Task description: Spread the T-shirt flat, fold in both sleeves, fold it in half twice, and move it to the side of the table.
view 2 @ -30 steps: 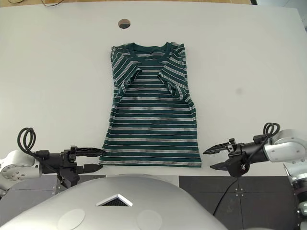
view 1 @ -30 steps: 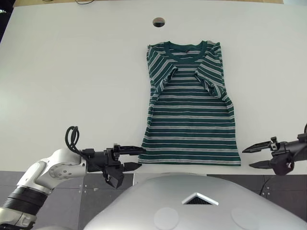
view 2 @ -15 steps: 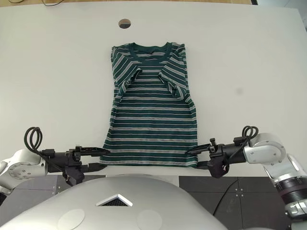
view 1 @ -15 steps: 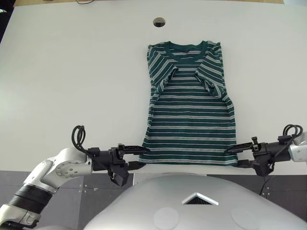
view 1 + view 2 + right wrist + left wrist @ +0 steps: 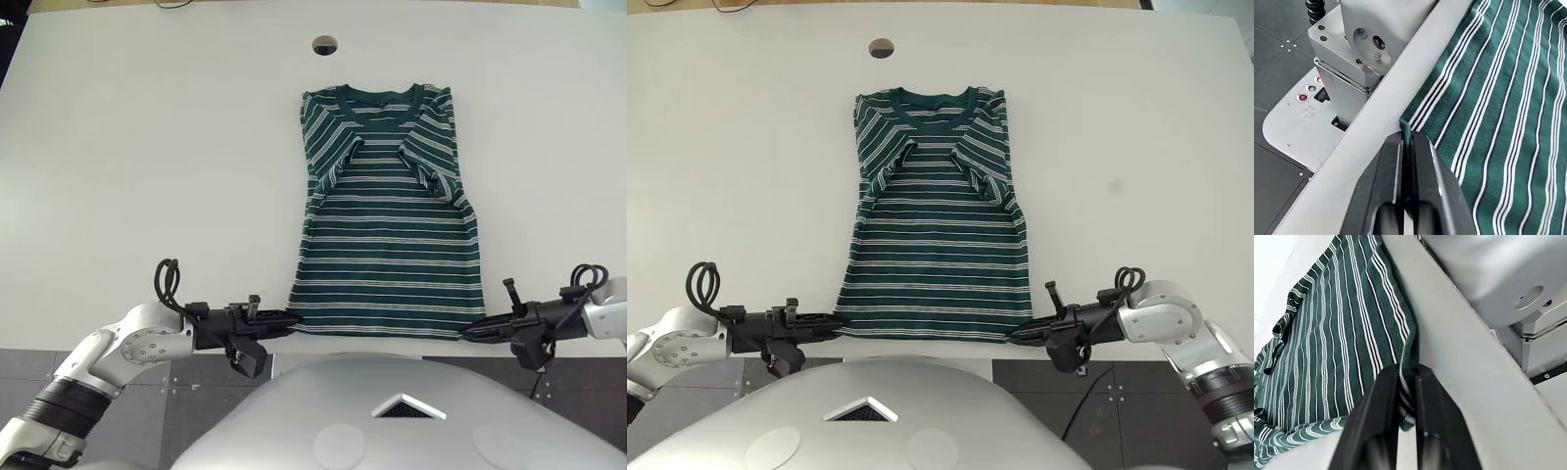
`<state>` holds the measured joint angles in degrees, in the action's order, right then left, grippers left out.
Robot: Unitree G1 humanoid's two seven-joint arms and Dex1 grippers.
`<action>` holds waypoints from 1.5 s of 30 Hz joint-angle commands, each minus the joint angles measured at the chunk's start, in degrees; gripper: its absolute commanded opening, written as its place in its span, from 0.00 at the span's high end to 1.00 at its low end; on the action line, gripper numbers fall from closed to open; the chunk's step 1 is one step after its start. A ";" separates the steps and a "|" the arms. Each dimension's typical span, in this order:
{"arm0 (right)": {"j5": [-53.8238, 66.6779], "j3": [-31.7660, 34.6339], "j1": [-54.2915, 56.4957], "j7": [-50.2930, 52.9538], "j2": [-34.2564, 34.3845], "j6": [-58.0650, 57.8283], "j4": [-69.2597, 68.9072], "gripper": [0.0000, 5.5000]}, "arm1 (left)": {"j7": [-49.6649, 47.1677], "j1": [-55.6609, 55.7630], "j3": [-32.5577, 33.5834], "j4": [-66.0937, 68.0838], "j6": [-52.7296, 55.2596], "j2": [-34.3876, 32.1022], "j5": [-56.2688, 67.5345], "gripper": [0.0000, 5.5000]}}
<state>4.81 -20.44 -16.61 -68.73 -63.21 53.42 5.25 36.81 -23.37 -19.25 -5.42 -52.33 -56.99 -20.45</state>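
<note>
A green T-shirt with white stripes lies flat on the white table, collar away from me, both sleeves folded in over the chest. My left gripper is at the hem's left corner and is shut on it; in the left wrist view the fingers pinch the striped hem. My right gripper is at the hem's right corner, shut on that corner, and the right wrist view shows its fingers clamped on the cloth edge. Both corners sit at the table's near edge.
A round cable hole sits in the table beyond the collar. Wide bare tabletop lies on either side of the shirt. Below the near edge are my own grey body and dark floor.
Both grippers moved inward to the shirt's bottom corners and went from open to shut on the hem. The shirt itself has stayed where it lay.
</note>
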 commanded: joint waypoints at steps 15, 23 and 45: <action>32.51 2.47 3.27 -7.53 -6.47 -42.22 -22.34 0.98 | 25.61 -0.24 0.58 -22.59 46.71 -14.45 46.62 0.98; 40.51 8.04 6.90 -16.52 -4.79 -56.68 -23.95 0.98 | 42.60 -10.14 12.97 -24.83 48.90 -18.58 62.20 0.98; 6.36 8.70 40.41 11.70 28.13 -47.85 9.05 0.98 | 14.15 41.96 12.69 13.00 58.06 18.91 37.49 0.98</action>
<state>15.35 -10.78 20.23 -58.88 -36.78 2.79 8.80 52.58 16.11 -5.77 4.17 4.64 -39.38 19.79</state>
